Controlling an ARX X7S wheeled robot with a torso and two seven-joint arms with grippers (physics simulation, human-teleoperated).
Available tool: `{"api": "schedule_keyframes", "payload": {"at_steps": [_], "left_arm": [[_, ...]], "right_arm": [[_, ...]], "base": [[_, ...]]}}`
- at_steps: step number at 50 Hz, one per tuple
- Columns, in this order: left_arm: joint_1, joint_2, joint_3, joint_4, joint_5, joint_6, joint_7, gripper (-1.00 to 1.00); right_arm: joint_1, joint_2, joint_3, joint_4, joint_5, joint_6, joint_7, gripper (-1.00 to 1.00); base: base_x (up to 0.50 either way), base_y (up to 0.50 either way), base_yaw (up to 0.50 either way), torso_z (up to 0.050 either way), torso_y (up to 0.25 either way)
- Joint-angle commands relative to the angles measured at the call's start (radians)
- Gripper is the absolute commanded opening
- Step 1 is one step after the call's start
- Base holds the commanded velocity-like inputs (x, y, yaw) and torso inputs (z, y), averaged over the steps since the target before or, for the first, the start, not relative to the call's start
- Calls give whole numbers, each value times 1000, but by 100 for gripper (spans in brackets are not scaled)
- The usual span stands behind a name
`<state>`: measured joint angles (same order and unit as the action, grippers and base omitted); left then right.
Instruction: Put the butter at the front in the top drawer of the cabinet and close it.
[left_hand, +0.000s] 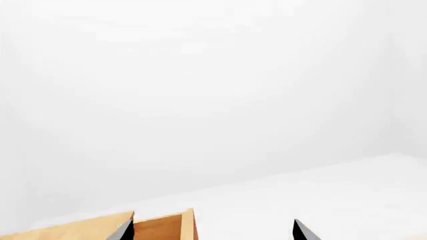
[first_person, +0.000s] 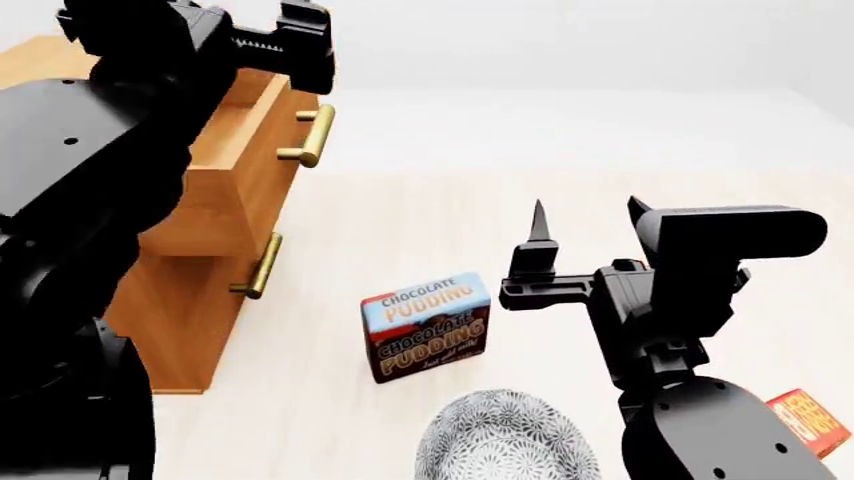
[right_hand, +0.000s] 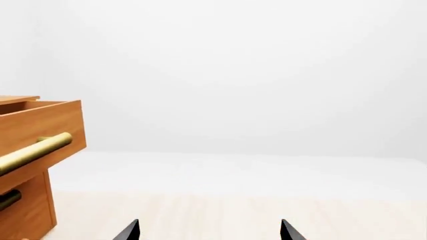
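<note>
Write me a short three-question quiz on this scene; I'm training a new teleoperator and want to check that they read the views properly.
1. True or false: the top drawer of the cabinet is pulled out.
2. Which item stands nearest the cabinet on the table? A) chocolate pudding box B) patterned bowl C) red box
3. Fill in: in the head view, the right gripper has its fingers ____ and holds nothing.

Key: 1 true; 2 A; 3 apart (open).
</note>
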<state>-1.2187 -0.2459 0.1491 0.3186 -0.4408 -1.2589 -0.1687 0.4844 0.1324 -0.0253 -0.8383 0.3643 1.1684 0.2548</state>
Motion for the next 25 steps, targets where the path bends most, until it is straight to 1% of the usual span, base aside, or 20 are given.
{"api": "schedule_keyframes", "payload": {"at_steps": [1,4,7,10,24,25], "left_arm": [[-226,58,-7,-430,-44,-102,87,100],[-279,64,3,-569,-29,-84,105,100],[-304,65,28,-643,-21,-77,124,100],[-317,60,76,-678,-17,-79,151,100],[-424,69,142,-942,22,-10,208,100],[-428,66,167,-951,32,4,220,100]], "right_arm": [[3,4,15,-17,21,21,8,100],[-2,6,19,-23,26,16,9,100],[-5,8,21,-26,29,12,9,100],[-9,9,23,-24,33,5,9,100],[-32,14,15,-24,46,-11,15,100],[-34,14,15,-24,47,-12,15,100]], "base": [[0,0,0,0,0],[0,0,0,0,0],[0,0,0,0,0],[0,0,0,0,0],[0,0,0,0,0],[0,0,0,0,0]]}}
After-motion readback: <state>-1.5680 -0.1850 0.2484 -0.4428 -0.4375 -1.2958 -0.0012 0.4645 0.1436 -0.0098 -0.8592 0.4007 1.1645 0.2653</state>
